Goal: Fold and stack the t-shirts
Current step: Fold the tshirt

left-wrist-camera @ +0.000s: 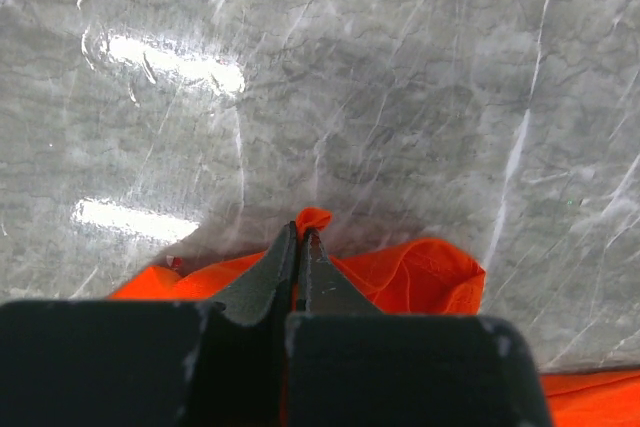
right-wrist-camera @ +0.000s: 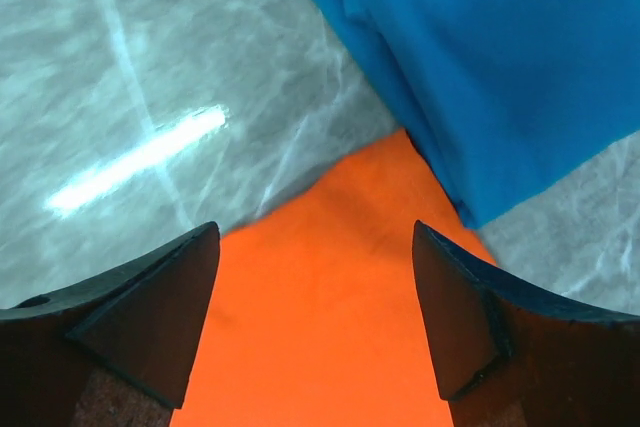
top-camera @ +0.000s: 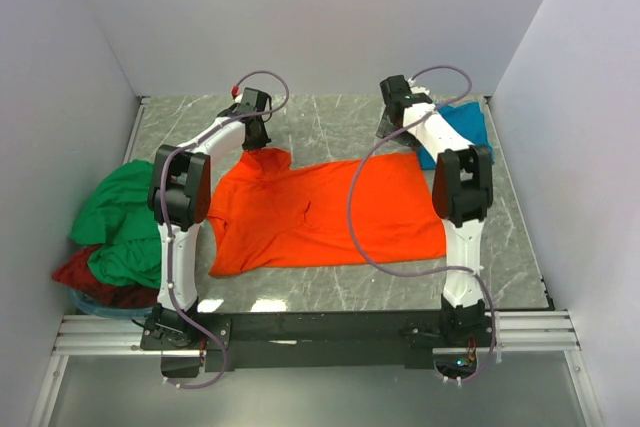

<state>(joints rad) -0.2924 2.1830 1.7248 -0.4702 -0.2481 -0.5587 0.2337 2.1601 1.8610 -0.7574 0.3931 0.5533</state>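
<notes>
Bearing an orange t-shirt (top-camera: 320,212), marbled table (top-camera: 330,117) meets walls (top-camera: 320,17).

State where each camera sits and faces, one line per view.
Top external: above and behind, looking down at the orange t-shirt on the table; both arms show.
Left wrist: wrist-mounted, facing down; left pincer shut on the orange t-shirt's edge.
Right wrist: wrist-mounted, facing down; open right pincer over orange t-shirt, teal t-shirt beyond.
Shared: orange t-shirt.
</notes>
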